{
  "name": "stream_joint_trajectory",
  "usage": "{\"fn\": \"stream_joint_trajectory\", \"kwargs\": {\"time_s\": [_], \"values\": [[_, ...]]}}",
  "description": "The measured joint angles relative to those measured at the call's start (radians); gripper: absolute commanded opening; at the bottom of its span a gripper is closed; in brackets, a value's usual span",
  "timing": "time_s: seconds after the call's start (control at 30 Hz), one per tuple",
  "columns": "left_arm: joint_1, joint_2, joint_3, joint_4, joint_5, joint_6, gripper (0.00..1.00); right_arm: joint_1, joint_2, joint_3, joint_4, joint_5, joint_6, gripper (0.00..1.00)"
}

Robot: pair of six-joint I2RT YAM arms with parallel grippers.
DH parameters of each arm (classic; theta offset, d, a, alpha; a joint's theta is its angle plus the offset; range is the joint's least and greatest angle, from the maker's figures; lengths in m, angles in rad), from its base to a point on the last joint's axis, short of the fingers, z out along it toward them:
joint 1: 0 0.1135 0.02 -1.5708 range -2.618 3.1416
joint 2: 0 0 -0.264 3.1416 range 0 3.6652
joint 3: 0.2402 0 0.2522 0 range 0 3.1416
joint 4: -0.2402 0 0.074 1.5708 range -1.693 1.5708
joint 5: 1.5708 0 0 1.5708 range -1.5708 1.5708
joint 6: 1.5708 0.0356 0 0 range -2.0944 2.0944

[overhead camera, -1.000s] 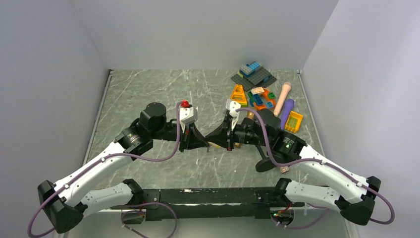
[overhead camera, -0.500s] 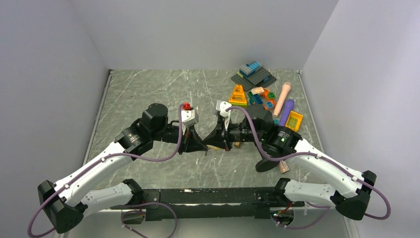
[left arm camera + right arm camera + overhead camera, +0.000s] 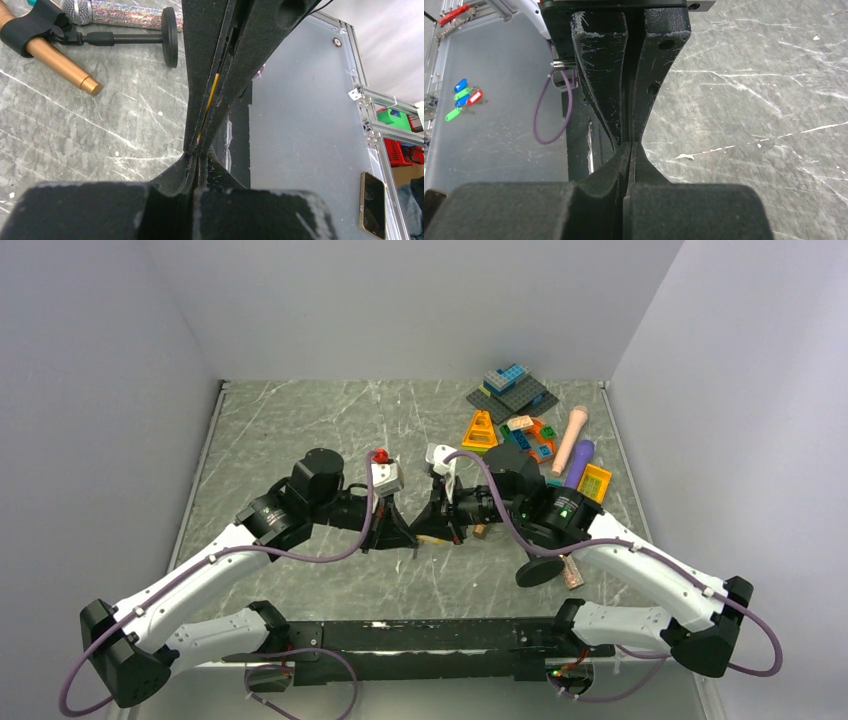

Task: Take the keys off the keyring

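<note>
Left tool [image 3: 409, 537] clenching shut, its load not discernible, right tool [image 3: 423, 536] meeting it tip to tip left of the microphone stand base [image 3: 540, 572], gripping the yellow key tag, its thin yellow edge showing in its grip, keyring too small to discern.

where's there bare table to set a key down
Far left: bare table between its left edge and the left arm. Also the near strip below where left gripper meets right gripper. Crowded: toy pile far right, black stand base near right.
</note>
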Motion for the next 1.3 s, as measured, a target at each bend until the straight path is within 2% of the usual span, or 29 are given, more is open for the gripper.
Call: {"fn": "stream_joint_trajectory", "kwargs": {"time_s": [0.7, 0.73, 0.77, 0.83, 0.87, 0.9, 0.97, 1.1, 1.23, 1.3], "values": [[-0.018, 0.047, 0.000, -0.104, 0.048, 0.029, 0.00, -0.001, 0.121, 0.101, -0.206, -0.100, -0.096, 0.00], [-0.019, 0.050, 0.000, -0.111, 0.048, 0.031, 0.00, -0.001, 0.127, 0.102, -0.212, -0.104, -0.099, 0.04], [-0.020, 0.053, 0.000, -0.116, 0.048, 0.032, 0.00, -0.001, 0.132, 0.103, -0.218, -0.108, -0.101, 0.17], [-0.022, 0.057, 0.000, -0.122, 0.048, 0.034, 0.00, -0.002, 0.138, 0.106, -0.226, -0.111, -0.101, 0.54], [-0.024, 0.058, 0.000, -0.127, 0.058, 0.034, 0.00, -0.002, 0.139, 0.106, -0.227, -0.100, -0.110, 0.68], [-0.030, 0.058, 0.000, -0.134, 0.074, 0.035, 0.00, -0.003, 0.140, 0.107, -0.228, -0.087, -0.118, 0.74], [-0.042, 0.053, 0.000, -0.143, 0.084, 0.035, 0.00, -0.011, 0.139, 0.106, -0.236, -0.067, -0.109, 0.80], [-0.043, 0.042, 0.000, -0.119, 0.081, 0.037, 0.00, -0.008, 0.095, 0.093, -0.213, 0.011, -0.088, 0.82], [-0.042, 0.026, 0.008, -0.036, 0.073, 0.037, 0.00, 0.002, -0.027, 0.029, -0.126, 0.092, -0.053, 0.79], [-0.040, 0.019, 0.018, 0.005, 0.068, 0.039, 0.00, 0.009, -0.090, -0.002, -0.090, 0.113, -0.035, 0.74]]}}
